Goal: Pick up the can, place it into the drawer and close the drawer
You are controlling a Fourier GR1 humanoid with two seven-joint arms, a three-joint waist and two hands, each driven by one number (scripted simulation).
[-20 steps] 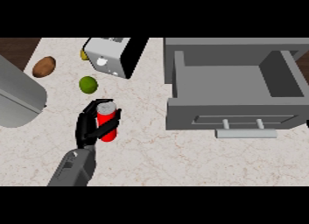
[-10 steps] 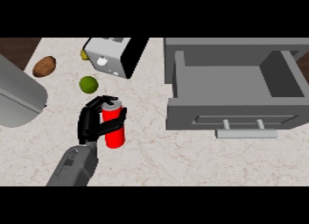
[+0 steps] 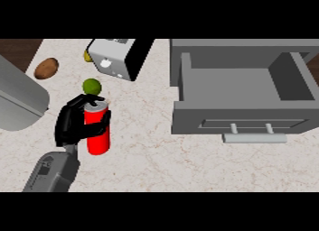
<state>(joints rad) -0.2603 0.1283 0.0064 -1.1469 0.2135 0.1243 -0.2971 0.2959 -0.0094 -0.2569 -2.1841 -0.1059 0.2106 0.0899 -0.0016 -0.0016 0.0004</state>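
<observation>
The left hand (image 3: 75, 124) is black and it is wrapped around the red can (image 3: 97, 131). Its fingers curl round the can's middle and top, so the hand is holding the can tight to itself. The can stands almost straight up, with its grey top just under the fingers. Its red bottom pokes out below the hand. The can is on the left part of the counter (image 3: 161, 167). I cannot tell if the can's bottom touches the counter or hangs just over it. The grey arm comes up from the bottom edge to the hand.

Just above the hand lies a small green fruit (image 3: 91, 85). It is very near the fingers. Farther up and left lies a brown potato (image 3: 46, 67). At the top sits a toaster (image 3: 111, 61), grey and black. A little yellow thing peeks out at its left side, too hidden to name. A big grey round thing (image 3: 11, 94) fills the left edge.

The drawer (image 3: 245, 110) is on the right side, well apart from the can. It is pulled open and you can see its grey inside. Its front has a bar handle (image 3: 254, 136) facing the bottom of the view.

Only a small black bit of the right hand shows, at the right edge.
</observation>
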